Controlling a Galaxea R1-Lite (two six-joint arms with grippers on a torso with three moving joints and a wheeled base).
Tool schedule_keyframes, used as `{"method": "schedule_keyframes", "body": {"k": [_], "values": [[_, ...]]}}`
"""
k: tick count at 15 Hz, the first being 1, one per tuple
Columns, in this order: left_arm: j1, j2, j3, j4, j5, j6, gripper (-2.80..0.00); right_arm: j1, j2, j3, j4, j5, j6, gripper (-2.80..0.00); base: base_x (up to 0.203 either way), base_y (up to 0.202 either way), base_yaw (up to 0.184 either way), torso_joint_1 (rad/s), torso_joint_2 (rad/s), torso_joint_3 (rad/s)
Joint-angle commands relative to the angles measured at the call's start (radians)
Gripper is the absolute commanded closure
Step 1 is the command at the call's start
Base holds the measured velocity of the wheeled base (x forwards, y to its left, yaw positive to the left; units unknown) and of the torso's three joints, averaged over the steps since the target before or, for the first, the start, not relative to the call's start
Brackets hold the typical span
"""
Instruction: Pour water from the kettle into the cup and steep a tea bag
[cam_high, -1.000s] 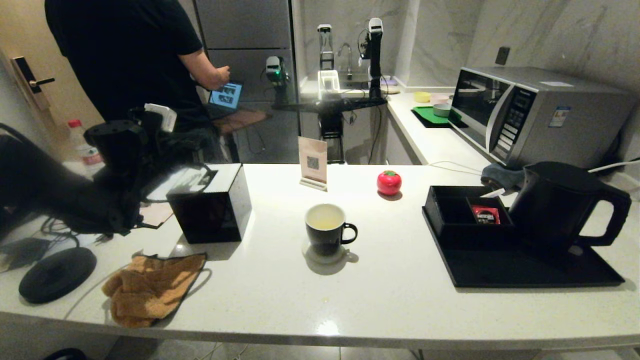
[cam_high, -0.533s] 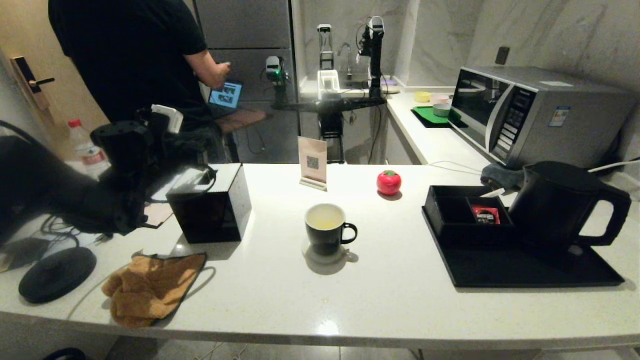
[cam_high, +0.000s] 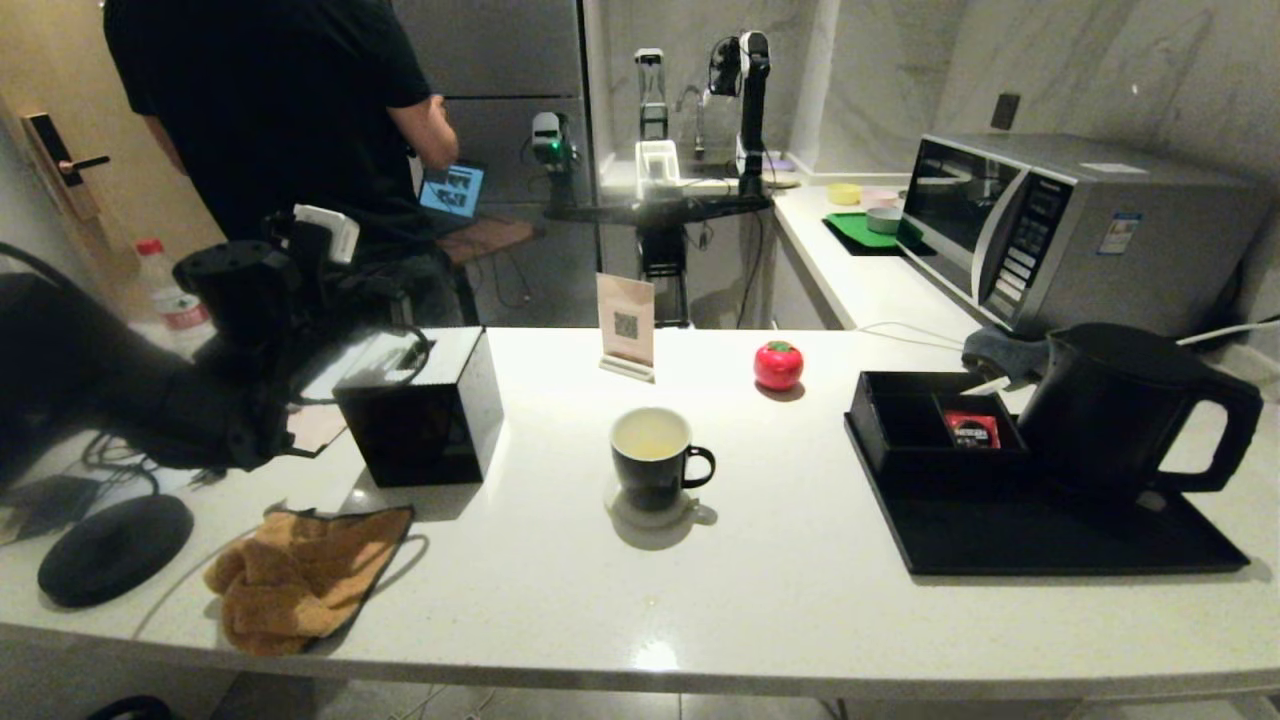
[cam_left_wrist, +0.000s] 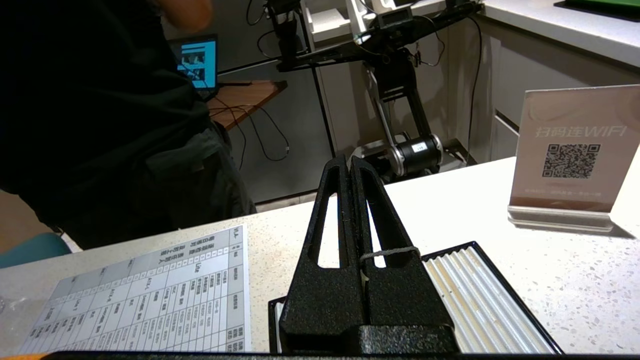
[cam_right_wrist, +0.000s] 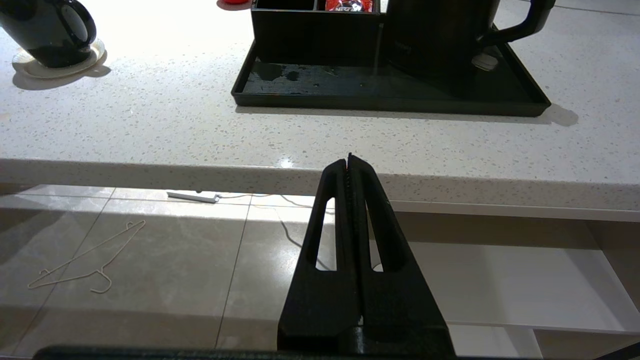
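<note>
Held level in front of the counter, right claw (cam_right_wrist: 349, 159) is pinched closed, empty.

one kettle (cam_high: 1120, 405) is standing on one black tray (cam_high: 1050, 545), and one cup (cam_high: 652, 458) is sitting on one coaster (cam_high: 650, 512) near the middle of the one white counter (cam_high: 780, 610). one red packet (cam_high: 970, 430) is lying in one divided black box (cam_high: 905, 425), while one black tissue box (cam_high: 420, 415), one orange cloth (cam_high: 300, 575), one red tomato-shaped object (cam_high: 778, 364), one qr sign (cam_high: 626, 325) and one black round base (cam_high: 112, 548) are also resting there. one microwave (cam_high: 1060, 230) is sitting behind, one person (cam_high: 270, 120) is standing at the back, and two grippers are showing, the left gripper (cam_left_wrist: 350, 165) and the right gripper (cam_right_wrist: 349, 162).
</note>
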Motion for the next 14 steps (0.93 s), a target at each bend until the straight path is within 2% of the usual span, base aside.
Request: {"method": "schedule_keyframes", "body": {"k": [1, 7, 8, 14], "values": [[0.010, -0.005, -0.004, -0.006, -0.005, 0.001, 0.00, 0.001, 0.001, 0.000, 0.001, 0.000, 0.000, 0.00, 0.000, 0.000, 0.000, 0.000, 0.00, 0.000], [0.009, -0.010, 0.004, -0.006, -0.004, 0.000, 0.00, 0.001, 0.001, 0.000, 0.001, 0.000, 0.000, 0.00, 0.000, 0.000, 0.000, 0.000, 0.00, 0.000], [0.009, -0.011, 0.004, -0.006, -0.004, 0.000, -2.80, -0.001, 0.001, 0.000, 0.001, 0.000, 0.000, 0.00, 0.000, 0.000, 0.000, 0.000, 0.00, 0.000], [0.012, -0.009, 0.028, -0.048, 0.004, 0.001, -2.80, 0.001, 0.001, 0.000, 0.001, 0.000, 0.000, 0.00, 0.000, 0.000, 0.000, 0.000, 0.00, 0.000]]}}
